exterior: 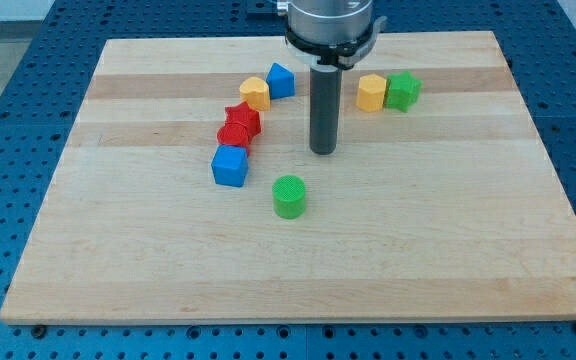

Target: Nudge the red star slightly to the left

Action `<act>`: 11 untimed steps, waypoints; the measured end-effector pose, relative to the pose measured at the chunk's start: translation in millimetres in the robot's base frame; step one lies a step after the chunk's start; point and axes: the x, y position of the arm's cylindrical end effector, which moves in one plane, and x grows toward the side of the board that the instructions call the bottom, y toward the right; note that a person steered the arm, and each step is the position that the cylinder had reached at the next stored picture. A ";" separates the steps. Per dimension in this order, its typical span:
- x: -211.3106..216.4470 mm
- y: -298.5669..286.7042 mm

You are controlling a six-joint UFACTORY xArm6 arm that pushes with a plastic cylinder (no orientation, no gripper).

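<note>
The red star (243, 117) lies on the wooden board (448, 230), left of centre, touching a red round block (233, 136) just below it. My tip (323, 151) rests on the board to the right of the red star, about a block's width of bare wood away from it, and above a green cylinder (289, 196). A yellow block (255, 93) sits just above the star.
A blue block (281, 80) sits next to the yellow one at the top. A blue cube (230, 166) lies below the red round block. A yellow block (371, 92) and a green star-like block (403, 91) sit at the top right.
</note>
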 end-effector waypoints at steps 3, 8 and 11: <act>-18.8 -33.7; -26.2 -85.6; -49.0 -65.0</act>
